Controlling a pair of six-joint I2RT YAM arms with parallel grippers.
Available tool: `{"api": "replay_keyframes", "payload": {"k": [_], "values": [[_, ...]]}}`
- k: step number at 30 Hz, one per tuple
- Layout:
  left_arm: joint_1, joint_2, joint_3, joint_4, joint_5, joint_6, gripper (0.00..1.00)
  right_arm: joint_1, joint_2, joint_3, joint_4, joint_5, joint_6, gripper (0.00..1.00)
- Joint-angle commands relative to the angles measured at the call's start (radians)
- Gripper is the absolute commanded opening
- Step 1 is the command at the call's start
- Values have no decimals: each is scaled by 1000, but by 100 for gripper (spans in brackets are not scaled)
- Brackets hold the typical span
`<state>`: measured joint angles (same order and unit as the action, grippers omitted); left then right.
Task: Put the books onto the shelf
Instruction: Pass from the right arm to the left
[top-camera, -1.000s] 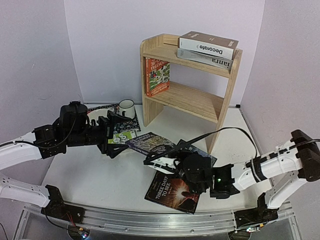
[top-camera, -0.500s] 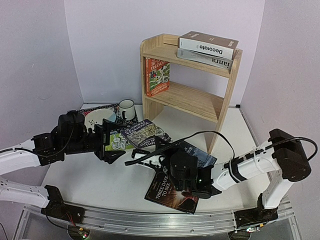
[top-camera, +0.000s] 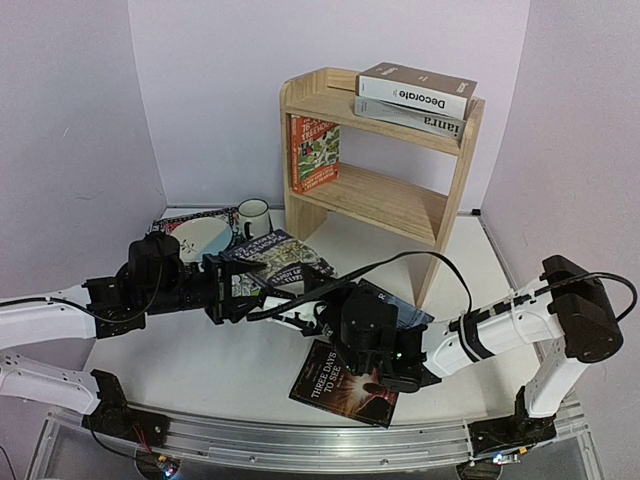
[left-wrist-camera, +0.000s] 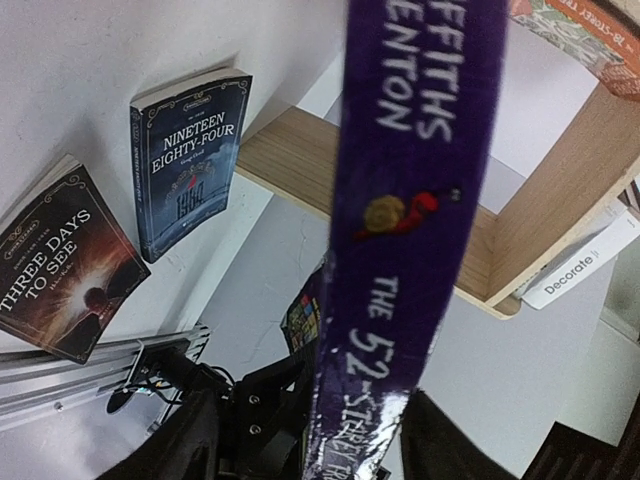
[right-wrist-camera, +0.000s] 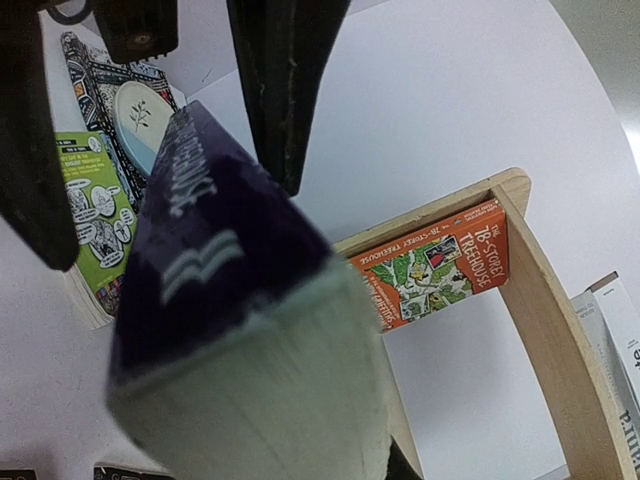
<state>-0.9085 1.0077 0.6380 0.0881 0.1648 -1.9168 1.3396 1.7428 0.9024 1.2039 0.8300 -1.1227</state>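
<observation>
From above, I hold the purple book (top-camera: 283, 258) off the surface (top-camera: 200, 370), in front of the shelf (top-camera: 455, 170). My right claw (top-camera: 298, 305) is clamped on it and my left claw (top-camera: 228, 290) sits at its left end.

My left wrist view shows my fingers (left-wrist-camera: 190, 440) apart, straddling the spine; whether they touch it, I cannot quite tell. Nineteen Eighty-Four (left-wrist-camera: 185, 160) and Three Days to See (left-wrist-camera: 65, 265) lie flat.

My right wrist view shows the orange book (right-wrist-camera: 435, 262) upright on the lower tier and the green book (right-wrist-camera: 90, 215) lying flat.
</observation>
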Motion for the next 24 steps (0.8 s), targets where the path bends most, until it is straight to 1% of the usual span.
{"api": "replay_keyframes", "payload": {"k": [1, 3, 5, 7, 13, 16, 17, 18, 20, 21, 22, 24], "values": [[4, 2, 27, 81, 4, -4, 58, 1, -69, 32, 106, 4, 56, 0], [4, 15, 32, 81, 10, -4, 56, 1, -69, 35, 88, 0, 76, 0], [5, 32, 41, 81, 21, -1, 50, 1, -66, 43, 66, -2, 91, 0], [5, 40, 47, 82, 20, 0, 46, 1, -63, 50, 54, -2, 102, 0], [6, 46, 55, 84, 4, 4, 45, 3, -71, 49, 41, -6, 131, 0], [6, 53, 64, 84, 6, 10, 49, 2, -67, 49, 33, -7, 134, 0], [6, 57, 67, 84, 10, 13, 45, 3, -65, 50, 31, -9, 133, 0], [6, 60, 71, 85, 13, 17, 39, 3, -62, 51, 31, -9, 132, 0], [6, 62, 75, 85, 14, 23, 21, 2, -60, 51, 31, -10, 132, 0], [6, 61, 72, 84, 12, 24, 15, 2, -62, 48, 31, -13, 137, 0], [6, 58, 68, 84, 9, 24, 12, 3, -65, 45, 31, -16, 141, 0], [8, 51, 59, 83, -3, 28, 9, 3, -72, 39, 31, -21, 147, 0]]}}
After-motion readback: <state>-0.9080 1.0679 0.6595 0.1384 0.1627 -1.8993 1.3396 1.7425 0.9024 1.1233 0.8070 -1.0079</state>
